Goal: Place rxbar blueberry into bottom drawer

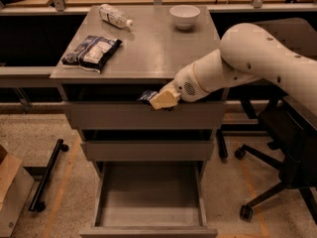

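Note:
My gripper (157, 99) hangs in front of the cabinet's top drawer front, just below the table's front edge. It is shut on the rxbar blueberry (147, 95), a small dark navy wrapper whose end sticks out to the left of the tan fingers (164, 99). The bottom drawer (148, 202) is pulled open below, a grey tray with a bare floor. The bar is held well above it, roughly over its middle.
On the tabletop (153, 48) lie a dark-and-white crinkled bag (91, 52) at left, a plastic bottle (115, 16) at the back and a white bowl (184, 16). An office chair (282, 148) stands at right. A black bar (47, 175) and a box (10, 192) are at left.

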